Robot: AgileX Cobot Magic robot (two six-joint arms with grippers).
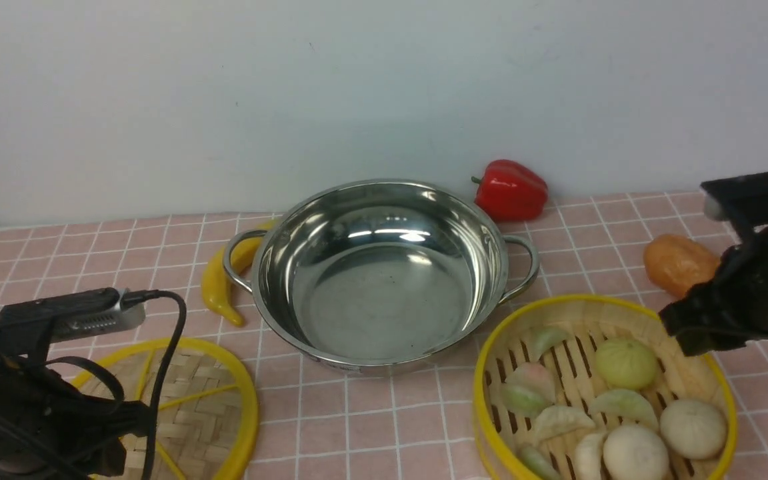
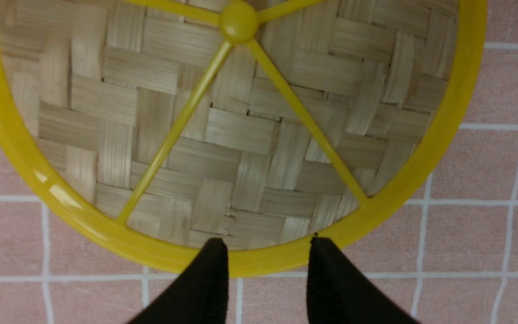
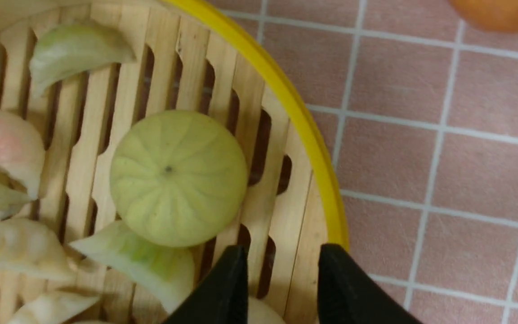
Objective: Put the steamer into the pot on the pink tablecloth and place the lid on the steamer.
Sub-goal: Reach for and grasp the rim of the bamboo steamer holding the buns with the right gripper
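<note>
1. The pot (image 1: 384, 287) sits upper centre of the frame, 2 looped handles showing.
2. The steamer (image 1: 597, 393), holding dumplings and buns (image 1: 626, 363), is lower right; the lid (image 1: 197, 413), lower left.
3. Both the left gripper (image 2: 268, 256) and right gripper (image 3: 283, 261) have fingertips apart.

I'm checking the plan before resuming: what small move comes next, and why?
Probably lower the right gripper onto the steamer's rim: its jaws stand open above it, and the pot is empty.
</note>
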